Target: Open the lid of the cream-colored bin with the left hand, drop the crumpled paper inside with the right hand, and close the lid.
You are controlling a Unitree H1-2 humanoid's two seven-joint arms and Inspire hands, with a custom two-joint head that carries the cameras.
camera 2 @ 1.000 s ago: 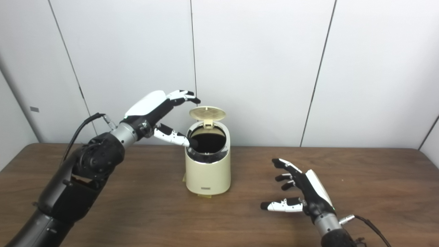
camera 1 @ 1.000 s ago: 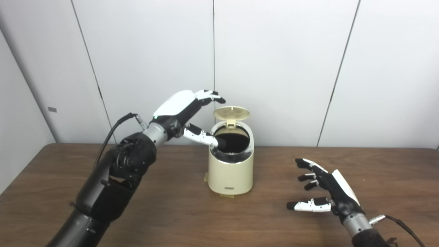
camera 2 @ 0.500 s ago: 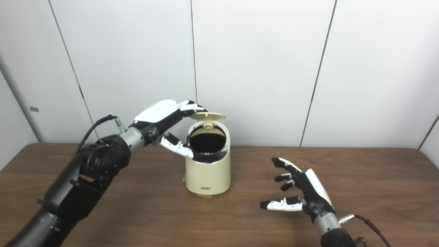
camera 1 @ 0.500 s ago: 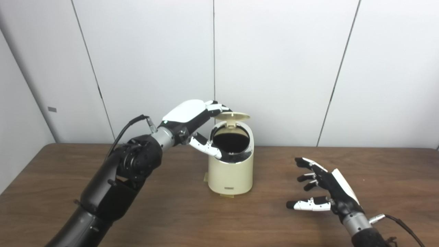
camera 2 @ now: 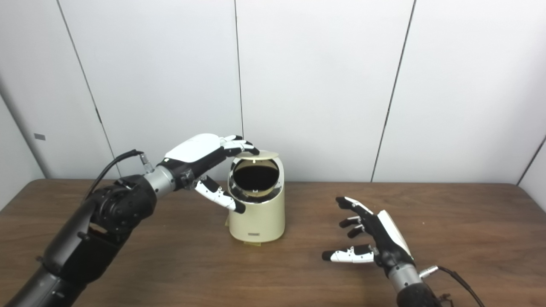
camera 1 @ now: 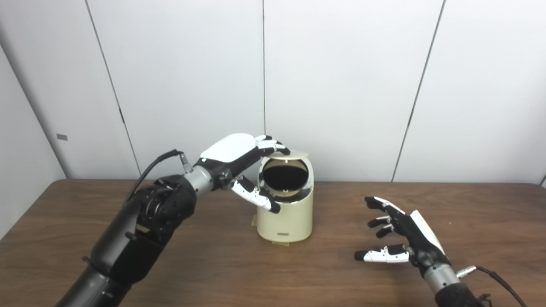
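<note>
The cream-colored bin (camera 1: 285,218) stands upright on the brown table (camera 1: 204,268), near its back middle. Its round lid (camera 1: 295,154) hangs on the rear hinge, lowered partway over the dark opening, which still shows. My left hand (camera 1: 241,154) is above the bin's left side, its fingertips (camera 1: 279,148) resting on the lid's top and its thumb spread down beside the rim. My right hand (camera 1: 403,241) is open and empty, low over the table to the right of the bin. No crumpled paper is visible; the bin's inside is too dark to see.
A grey panelled wall (camera 1: 341,85) stands close behind the table. A cable (camera 1: 495,275) trails from my right wrist, and another runs from my left wrist (camera 1: 153,164).
My left hand has come down onto the lid and pushed it from standing upright to partway down over the opening. My right hand has stayed put. The camera has shifted slightly.
</note>
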